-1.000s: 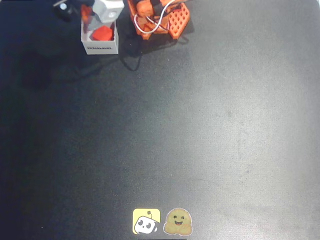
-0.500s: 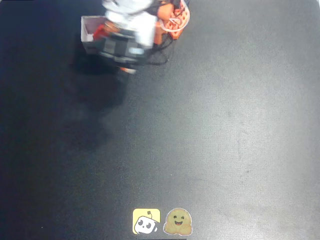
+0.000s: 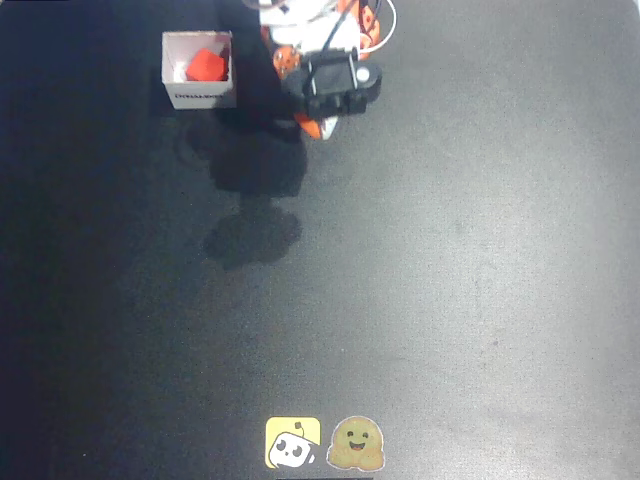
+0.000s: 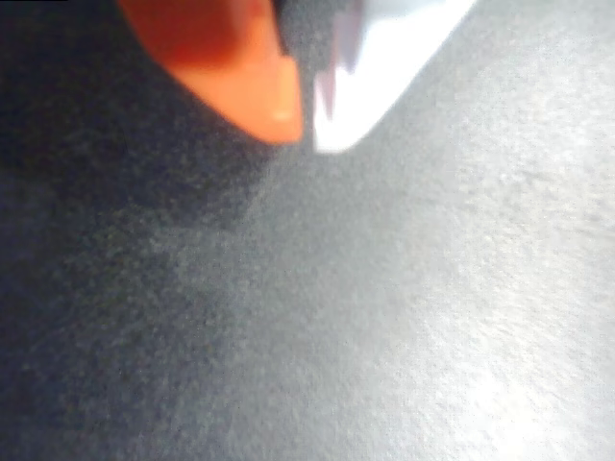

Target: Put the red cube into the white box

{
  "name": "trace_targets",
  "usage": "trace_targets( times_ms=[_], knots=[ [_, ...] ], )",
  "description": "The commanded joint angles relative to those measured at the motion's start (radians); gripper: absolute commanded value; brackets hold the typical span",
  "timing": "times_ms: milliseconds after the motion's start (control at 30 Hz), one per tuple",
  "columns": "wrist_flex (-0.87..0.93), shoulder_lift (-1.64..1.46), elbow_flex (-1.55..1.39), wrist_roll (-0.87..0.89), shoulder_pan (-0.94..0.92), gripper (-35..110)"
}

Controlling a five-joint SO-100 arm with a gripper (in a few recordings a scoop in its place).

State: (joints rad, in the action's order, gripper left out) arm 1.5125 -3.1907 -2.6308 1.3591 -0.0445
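Observation:
The white box (image 3: pixel 199 93) stands open-topped at the top left of the overhead view, with the red cube (image 3: pixel 205 67) resting inside it. To the right of the box, my gripper (image 3: pixel 318 127) hangs above the black mat, apart from box and cube. The wrist view brings my gripper (image 4: pixel 306 133) close: the orange finger (image 4: pixel 240 67) and the white finger (image 4: pixel 384 67) meet at their tips with nothing between them, over bare dark mat.
The arm's orange base (image 3: pixel 340 25) sits at the top edge, right of the box. Its shadow (image 3: pixel 255 235) falls on the black mat below. Two stickers, a yellow one (image 3: pixel 292 442) and a brown smiling one (image 3: pixel 356 444), lie at the bottom edge.
My gripper has left the box and swung right over the mat. The red cube stays in the white box, which has not moved.

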Motion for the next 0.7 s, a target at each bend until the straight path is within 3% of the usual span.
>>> trace_targets(
  times_ms=[0,667],
  knots=[
    [-0.028,-0.005,-0.035,-0.009,0.017,0],
    [-0.239,-0.006,-0.307,-0.003,0.017,0]
  ],
)
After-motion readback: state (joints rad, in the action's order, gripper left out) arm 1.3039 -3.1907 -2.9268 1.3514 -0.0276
